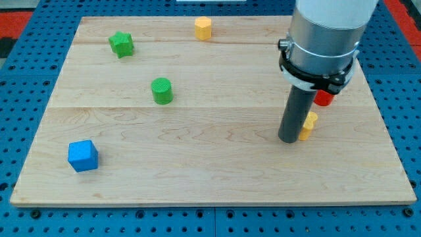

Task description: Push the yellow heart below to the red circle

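Observation:
A yellow heart block [308, 126] lies right of centre on the wooden board, partly hidden by my rod. A red circle block [323, 99] sits just above it, mostly hidden behind the arm's grey body. My tip [289, 139] rests on the board, touching the yellow heart's left side.
A yellow hexagon block [202, 28] lies at the top centre. A green star block [121, 44] is at the top left. A green cylinder [162, 90] is left of centre. A blue cube [83, 155] is at the bottom left. The board's right edge [388, 131] is near.

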You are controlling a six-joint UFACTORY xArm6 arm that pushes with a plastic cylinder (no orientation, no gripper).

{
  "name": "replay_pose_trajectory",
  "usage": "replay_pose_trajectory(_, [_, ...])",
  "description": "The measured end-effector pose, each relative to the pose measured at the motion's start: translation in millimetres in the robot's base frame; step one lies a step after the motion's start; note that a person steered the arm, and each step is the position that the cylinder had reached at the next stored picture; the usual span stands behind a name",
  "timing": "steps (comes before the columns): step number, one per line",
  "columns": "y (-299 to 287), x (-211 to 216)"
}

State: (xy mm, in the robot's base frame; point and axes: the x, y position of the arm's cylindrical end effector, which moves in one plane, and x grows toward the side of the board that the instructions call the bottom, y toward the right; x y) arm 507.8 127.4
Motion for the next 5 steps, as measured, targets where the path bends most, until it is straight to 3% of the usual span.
replay_pose_trajectory(5, [43.4, -20.9])
